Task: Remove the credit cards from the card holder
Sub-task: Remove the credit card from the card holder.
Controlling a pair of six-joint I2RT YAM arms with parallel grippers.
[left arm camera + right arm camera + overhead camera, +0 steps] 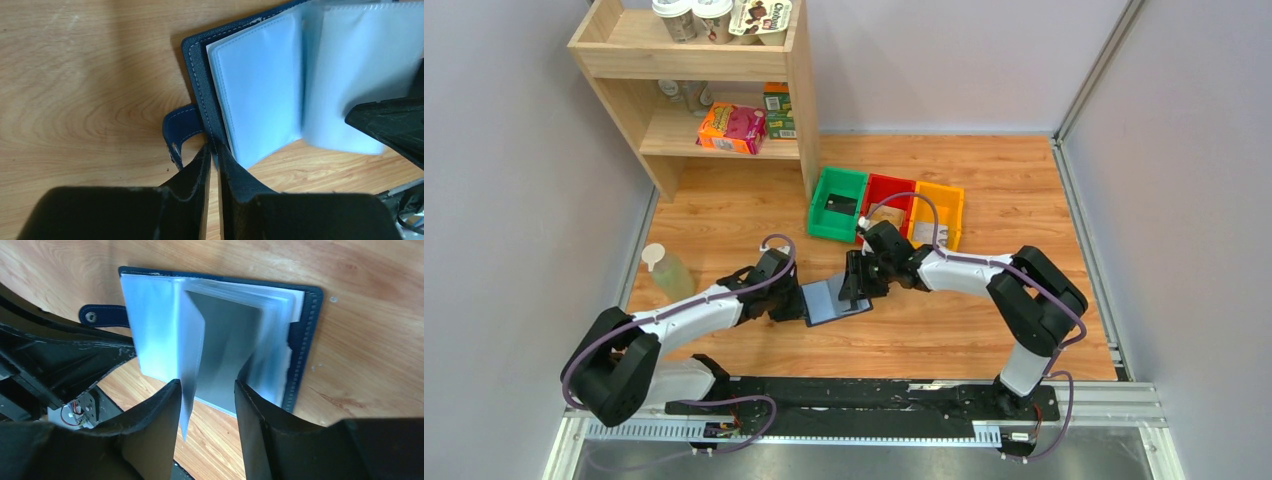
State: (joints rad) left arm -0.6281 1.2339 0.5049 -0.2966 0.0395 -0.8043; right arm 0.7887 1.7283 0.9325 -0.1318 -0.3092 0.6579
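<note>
The card holder (832, 302) lies open near the middle of our worktop (1024, 200), closer to the near edge. Our left gripper (212, 147) pinches its navy cover beside the strap (182, 116). Our right gripper (205, 385) is spread above the pale sleeves (155, 325), one loose sleeve standing between its fingers.

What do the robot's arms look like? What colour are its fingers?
The left arm and right arm are white tubes joined by chunky black joints. Thin purple cables loop along them. The left gripper and right gripper each have two black, wedge-shaped fingers, scuffed with pale scratches.
</note>
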